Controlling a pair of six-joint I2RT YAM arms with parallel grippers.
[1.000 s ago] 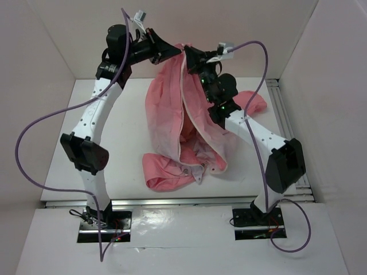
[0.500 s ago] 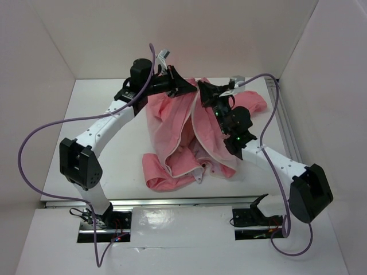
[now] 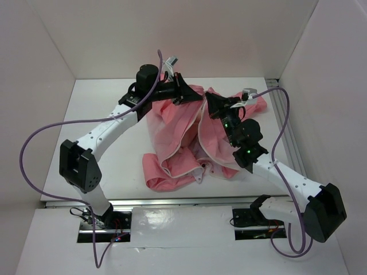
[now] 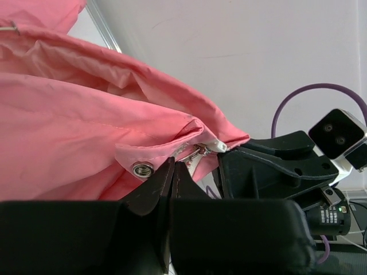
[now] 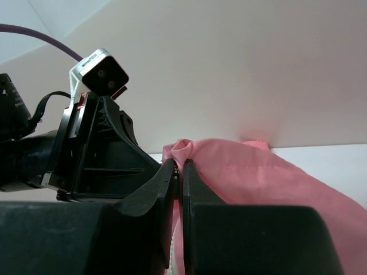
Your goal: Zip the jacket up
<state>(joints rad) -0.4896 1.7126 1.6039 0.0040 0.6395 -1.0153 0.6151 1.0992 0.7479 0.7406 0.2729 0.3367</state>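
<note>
The jacket (image 3: 182,134) lies bunched and open in the middle of the white surface (image 3: 97,97). In the overhead view its salmon-pink mass runs from the upper centre of the frame down toward the lower centre. Paler lining shows in the middle, and the white zipper edging (image 3: 196,127) curves down through it. One sleeve end sticks out toward the upper right, and a folded part lies at the lower left of the heap.

At the top edge of the garment the two tools meet, just beside each other. The left tool (image 3: 196,97) comes in from the upper left, clenched on the jacket's edge. In the left wrist view (image 4: 172,167) its fingers are pressed together on a corner of pink cloth (image 4: 86,114). A metal snap stud (image 4: 142,169) sits just left of the tips, and a small metal zipper part (image 4: 200,151) lies just above them. The right tool (image 3: 209,99) reaches up from the lower right and is likewise clamped on the jacket. In the right wrist view (image 5: 178,167) a fold of pink fabric (image 5: 258,177) is pinched between its closed fingertips, and the left tool's black body fills the left of that frame.

A purple cable (image 3: 34,143) loops at the left of the overhead view, and another arcs at the right. Plain pale walls (image 3: 229,34) enclose the surface at the back and on both sides.
</note>
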